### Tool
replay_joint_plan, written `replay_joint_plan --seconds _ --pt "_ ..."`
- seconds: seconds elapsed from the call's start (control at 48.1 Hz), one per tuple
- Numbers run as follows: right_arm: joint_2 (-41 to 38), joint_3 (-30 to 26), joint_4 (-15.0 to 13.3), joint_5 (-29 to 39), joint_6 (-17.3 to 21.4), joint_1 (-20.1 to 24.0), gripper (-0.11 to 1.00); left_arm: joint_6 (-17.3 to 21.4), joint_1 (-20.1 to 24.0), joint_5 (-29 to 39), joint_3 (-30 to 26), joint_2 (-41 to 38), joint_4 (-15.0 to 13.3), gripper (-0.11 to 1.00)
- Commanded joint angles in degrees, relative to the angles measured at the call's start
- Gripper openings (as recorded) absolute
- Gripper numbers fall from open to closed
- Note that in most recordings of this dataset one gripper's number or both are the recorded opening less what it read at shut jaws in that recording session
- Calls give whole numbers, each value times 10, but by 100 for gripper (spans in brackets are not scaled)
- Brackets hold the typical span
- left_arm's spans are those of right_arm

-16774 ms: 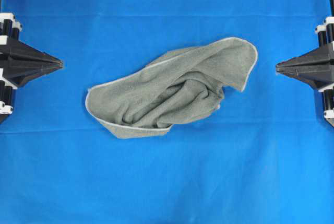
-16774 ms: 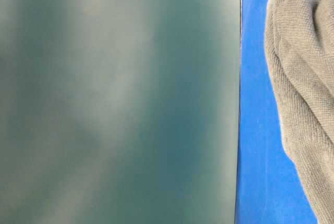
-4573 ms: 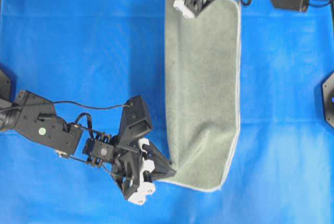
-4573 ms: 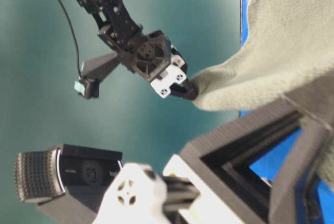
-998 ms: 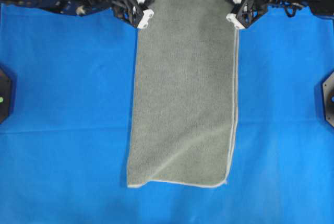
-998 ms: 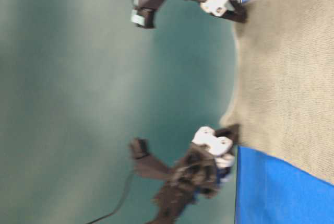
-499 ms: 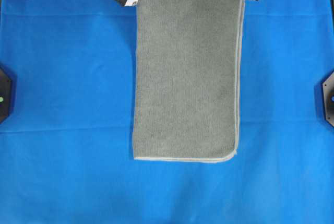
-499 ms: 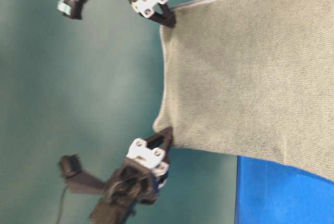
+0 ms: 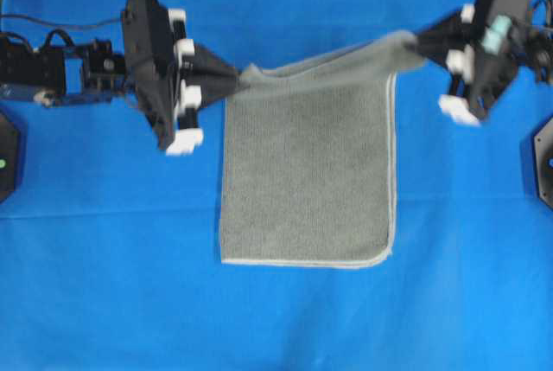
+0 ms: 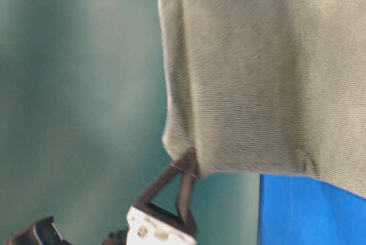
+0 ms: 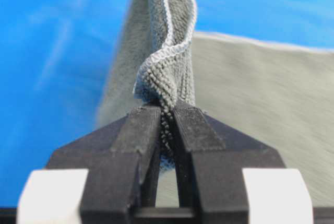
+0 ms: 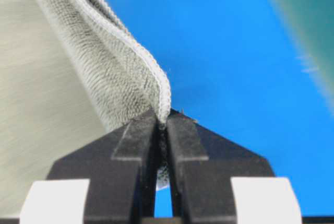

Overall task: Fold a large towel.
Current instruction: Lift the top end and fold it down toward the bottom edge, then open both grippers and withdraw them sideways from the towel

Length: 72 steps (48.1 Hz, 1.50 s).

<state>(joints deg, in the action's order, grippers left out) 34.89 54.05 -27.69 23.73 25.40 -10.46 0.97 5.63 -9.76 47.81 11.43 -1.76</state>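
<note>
Towel (image 9: 307, 176) lies partly flat on the blue cloth (image 9: 104, 302), its near hem square across the middle of the overhead view, while its far edge hangs lifted and stretched between the two grippers. The lifted band hides whatever part of the towel lies beneath it, and motion blur softens that edge and the right arm. The left gripper (image 9: 235, 77) is clamped on the towel's left corner; its wrist view shows the jaws pinched tight on bunched hem (image 11: 166, 59). The right gripper (image 9: 423, 42) is likewise closed on the right corner, a doubled fold squeezed between its fingers (image 12: 136, 132). At table level only the raised sheet (image 10: 257, 73) and one gripper (image 10: 191, 165) at its lower corner show; the other gripper is cut off at the top edge. Blue cloth lies bare on all sides of the towel, widest toward the left side. Two black mounts (image 9: 543, 163) sit at the side edges, well apart from the towel.
</note>
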Motion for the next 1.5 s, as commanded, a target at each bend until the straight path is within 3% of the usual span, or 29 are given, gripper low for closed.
replay_joint_plan --seconds 0.0,0.145,0.333,0.499,0.873,0.935,1.06,1.143,1.289,1.476 --pt "3 12 21 28 12 47 4 0 -51 11 8 3 0 4" --pt "-41 33 70 26 51 127 4 -16 -124 13 5 -35 -6 4" --pt "-121 30 91 -6 107 200 4 -52 -173 13 -4 -95 -6 4" --pt "-186 19 91 -62 136 214 4 -69 -183 11 -12 -144 -6 4" --pt "-269 -16 91 -109 136 214 5 -69 -183 11 -21 -163 -6 5" --pt "-275 -24 91 -109 136 220 12 -69 -184 11 -23 -164 -6 15" --pt "-279 -41 91 -107 134 246 51 -69 -188 13 -23 -163 -6 54" --pt "-275 -54 91 -94 136 270 66 -69 -196 13 -24 -157 -6 74" --pt "-257 -83 96 -49 138 323 59 -69 -221 15 -26 -131 -5 69" --pt "-216 -117 98 11 138 368 59 -68 -259 42 -27 -70 -5 68"
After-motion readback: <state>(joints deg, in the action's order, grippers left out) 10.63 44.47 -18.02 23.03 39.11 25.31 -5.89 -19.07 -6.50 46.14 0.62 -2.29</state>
